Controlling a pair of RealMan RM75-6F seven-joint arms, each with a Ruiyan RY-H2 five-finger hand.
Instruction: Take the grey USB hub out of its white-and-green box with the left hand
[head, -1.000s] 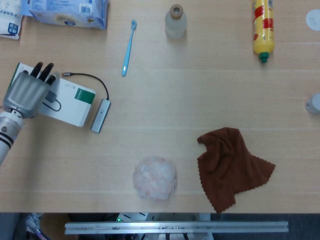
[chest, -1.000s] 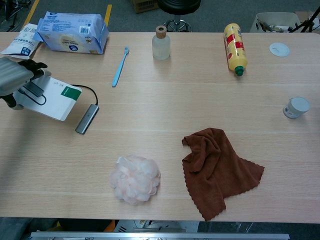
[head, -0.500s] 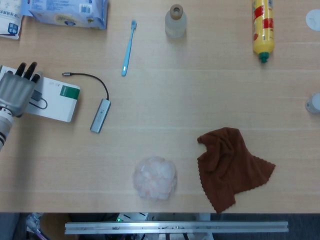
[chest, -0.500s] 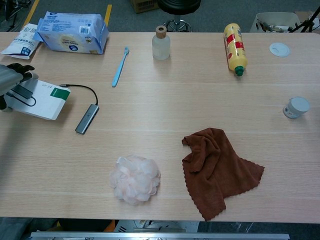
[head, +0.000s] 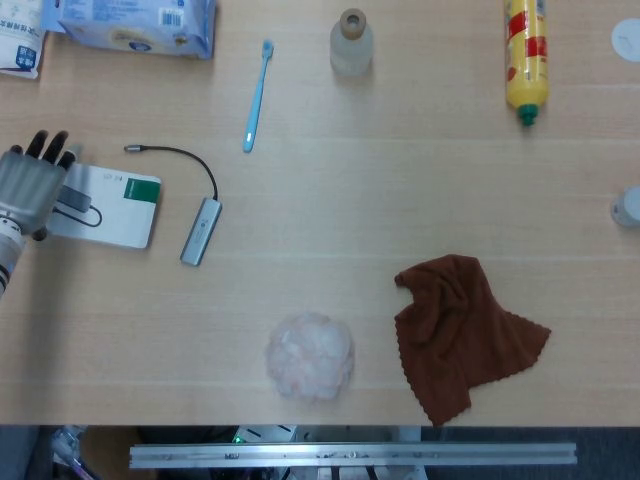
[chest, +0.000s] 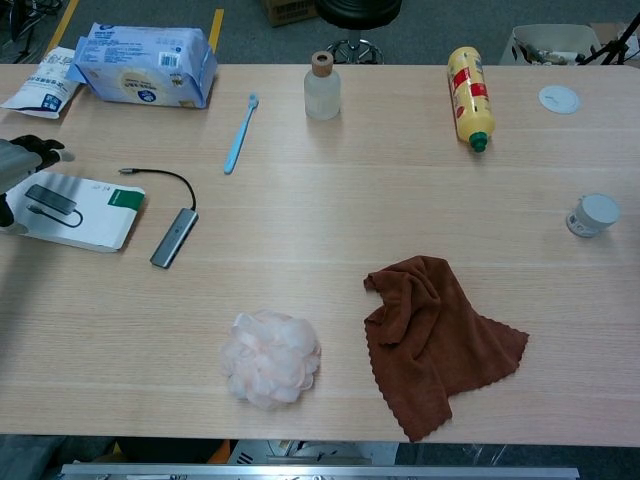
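Note:
The white-and-green box (head: 105, 205) (chest: 85, 205) lies flat at the table's left edge. On its lid is a printed picture of the hub. My left hand (head: 28, 185) (chest: 18, 160) covers the box's left end and is letting go of it, fingers stretched over the top. The grey USB hub (head: 201, 231) (chest: 173, 238) lies on the bare table just right of the box, outside it. Its black cable (head: 190, 158) arcs back toward the box's far corner. My right hand is in neither view.
A blue toothbrush (head: 258, 95), a clear bottle (head: 351, 42) and a yellow bottle (head: 526, 60) lie along the far side. A wipes pack (head: 135, 22) sits far left. A pink bath puff (head: 310, 355) and a brown cloth (head: 460, 330) are near the front edge.
My left hand pulled the box to the left, away from the hub, and brought it from tilted to flat on the table. The hub and its cable stayed in place.

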